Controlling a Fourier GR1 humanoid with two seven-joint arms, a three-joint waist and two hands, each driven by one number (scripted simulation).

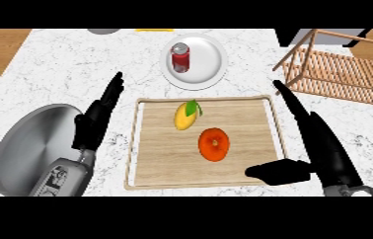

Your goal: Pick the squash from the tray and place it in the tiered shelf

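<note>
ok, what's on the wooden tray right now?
On the wooden tray: a yellow fruit with a green leaf, and an orange round squash nearer the robot. The right hand has its thumb over the tray's near right corner, hiding what lies beneath.

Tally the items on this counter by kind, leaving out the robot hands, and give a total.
Produce on the wooden tray: 2, a yellow fruit and an orange-red squash
Trays: 1
Plates: 1, the white plate
Cans: 1, the red can on the plate
Pans: 1, the metal pan
Shelves: 1, the wooden tiered shelf
Total: 7
</note>
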